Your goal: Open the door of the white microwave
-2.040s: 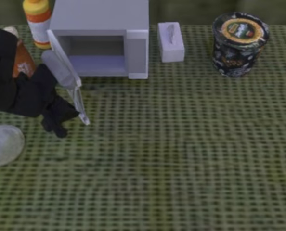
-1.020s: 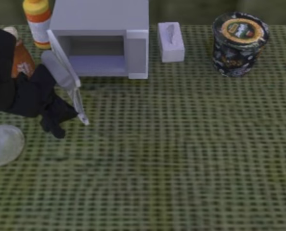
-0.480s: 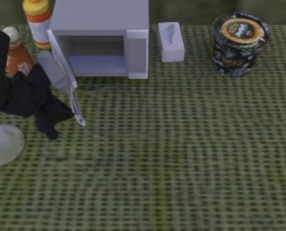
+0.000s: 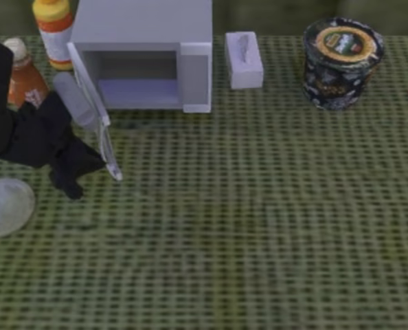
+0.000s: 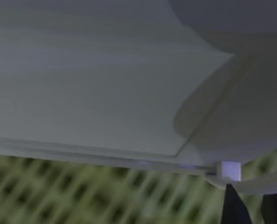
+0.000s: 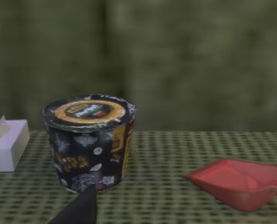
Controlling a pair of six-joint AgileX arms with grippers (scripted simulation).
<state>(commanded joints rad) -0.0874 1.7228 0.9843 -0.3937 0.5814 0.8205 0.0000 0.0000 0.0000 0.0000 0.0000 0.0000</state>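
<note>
Left gripper [image 4: 87, 167]: black, low over the table [image 4: 259, 227] at the top view's left side, just beside the free edge of the door [image 4: 93, 110]; finger spread not readable in any view, contact with the door's thin handle [image 4: 112, 152] likewise not resolvable. Right gripper: out of the top view; one dark fingertip [image 6: 80, 211] alone visible in its own wrist view, state not determinable.

Door: white panel with grey window, swung wide from the white microwave [image 4: 145, 51], hinged at the cabinet's left front corner and angled outward toward the left gripper, handle at the end nearest the tool. Cavity fully exposed, pale floor visible; grey control panel [image 4: 196, 77] on the side of the cabinet away from the gripper.

Top view: yellow-capped bottle [image 4: 53, 31] and a smaller orange bottle [image 4: 22, 75] beyond the left arm, clear round disc [image 4: 6, 206] on the near side of it, white tissue box [image 4: 244, 60] and dark printed cup [image 4: 341, 62] well apart from the tool, past the microwave.

Left wrist view only: door seen close from below as a broad pale surface [image 5: 96, 84], a small white block [image 5: 228, 171] at its lower edge, dark finger [image 5: 234, 207] just beneath, green mesh cloth behind.

Right wrist view: red scoop [image 6: 238, 182] beside the cup [image 6: 88, 140]; tissue box [image 6: 7, 143] at the frame's edge.
</note>
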